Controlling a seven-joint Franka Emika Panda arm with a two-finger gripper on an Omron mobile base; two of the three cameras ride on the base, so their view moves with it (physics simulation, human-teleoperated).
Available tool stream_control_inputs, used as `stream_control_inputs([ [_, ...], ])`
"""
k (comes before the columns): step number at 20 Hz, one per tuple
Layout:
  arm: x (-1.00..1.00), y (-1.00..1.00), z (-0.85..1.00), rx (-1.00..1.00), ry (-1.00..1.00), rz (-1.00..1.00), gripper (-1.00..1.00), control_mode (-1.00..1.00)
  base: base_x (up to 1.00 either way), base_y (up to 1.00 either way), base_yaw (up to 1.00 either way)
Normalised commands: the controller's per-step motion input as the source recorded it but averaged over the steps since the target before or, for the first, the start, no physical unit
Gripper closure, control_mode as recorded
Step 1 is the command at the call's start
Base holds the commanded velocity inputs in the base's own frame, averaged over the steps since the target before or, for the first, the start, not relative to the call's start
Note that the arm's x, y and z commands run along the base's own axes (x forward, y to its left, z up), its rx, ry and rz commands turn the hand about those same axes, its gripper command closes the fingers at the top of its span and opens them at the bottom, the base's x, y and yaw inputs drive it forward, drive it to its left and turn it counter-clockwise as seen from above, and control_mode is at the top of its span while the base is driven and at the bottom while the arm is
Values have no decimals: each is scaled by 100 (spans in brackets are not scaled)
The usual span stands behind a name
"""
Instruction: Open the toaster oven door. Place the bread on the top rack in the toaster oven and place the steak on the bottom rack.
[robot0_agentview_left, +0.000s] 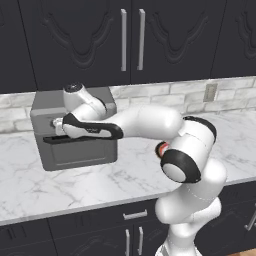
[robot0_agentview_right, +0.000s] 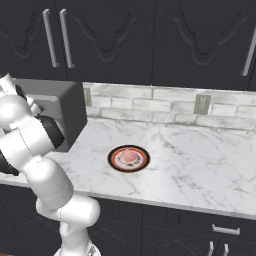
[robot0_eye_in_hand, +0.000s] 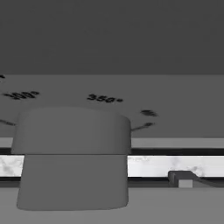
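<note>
The toaster oven (robot0_agentview_left: 75, 132) is a grey box at the counter's left end, also seen as the toaster oven (robot0_agentview_right: 65, 112) from the other side. The toaster oven door (robot0_agentview_left: 82, 154) stands upright and shut, with its black bar handle (robot0_agentview_left: 75, 139) along the top. My gripper (robot0_agentview_left: 54, 125) is pressed close to the oven's front at the upper left, just above the handle's left end. Its fingers are too small and hidden to read. The hand view sits right against a grey knob (robot0_eye_in_hand: 72, 131) with temperature marks. The steak (robot0_agentview_right: 129, 156) lies on a red-rimmed plate (robot0_agentview_right: 113, 159). The bread is hidden.
The plate's rim (robot0_agentview_left: 160, 148) peeks out behind my forearm. Dark wall cabinets (robot0_agentview_left: 130, 40) hang over the marble counter (robot0_agentview_right: 200, 160). A brick backsplash with outlets (robot0_agentview_right: 202, 104) runs behind it. Drawers and doors (robot0_agentview_left: 135, 215) sit below the counter's front edge.
</note>
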Motion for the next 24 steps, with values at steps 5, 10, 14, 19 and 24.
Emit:
stream_control_inputs([
  [5, -29, 14, -94, 0, 8, 0, -100, -100, 0, 0, 0],
  [10, -47, 16, -94, -4, 2, 0, -100, -100, 0, 0, 0],
  [14, -53, 16, -94, -6, 0, 0, -100, -100, 0, 0, 0],
  [19, -54, 15, -94, -5, 0, 0, -100, -100, 0, 0, 0],
  [24, -55, 9, -94, -6, 3, 0, -100, -100, 0, 0, 0],
])
